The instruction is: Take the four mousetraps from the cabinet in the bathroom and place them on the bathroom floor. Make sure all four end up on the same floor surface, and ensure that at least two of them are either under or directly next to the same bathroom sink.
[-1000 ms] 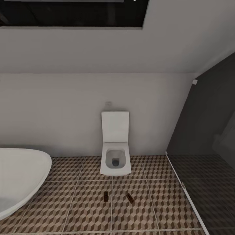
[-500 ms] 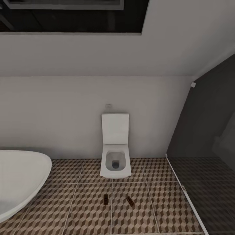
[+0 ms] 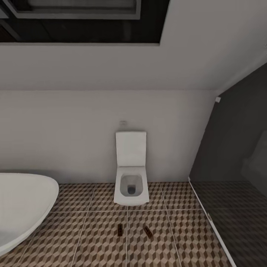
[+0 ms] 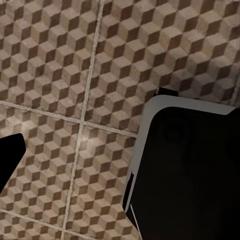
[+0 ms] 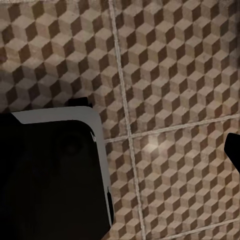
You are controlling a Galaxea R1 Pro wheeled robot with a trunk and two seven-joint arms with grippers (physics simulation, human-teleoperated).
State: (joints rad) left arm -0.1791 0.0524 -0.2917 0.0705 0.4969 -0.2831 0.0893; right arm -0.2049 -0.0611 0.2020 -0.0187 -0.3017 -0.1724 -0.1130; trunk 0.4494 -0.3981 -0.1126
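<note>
Tilting upward since a second ago, the head camera now puts toilet and mousetraps lower in its picture; nothing on the tiles has itself shifted. Both grippers look spread: both wrist views offer two dark fingers wide apart, over patterned bathroom floor [image 4: 60, 60]. Two mousetraps [image 3: 119, 230] [image 3: 148, 232] lie on the floor before the white toilet [image 3: 131, 185], bathtub [image 3: 22, 204] alongside.

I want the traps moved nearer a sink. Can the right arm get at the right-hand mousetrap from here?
Probably not yet. The mousetrap lies on open floor before the toilet, nothing blocking it, but the right wrist view sees bare tiles, so the base likely must close in.
</note>
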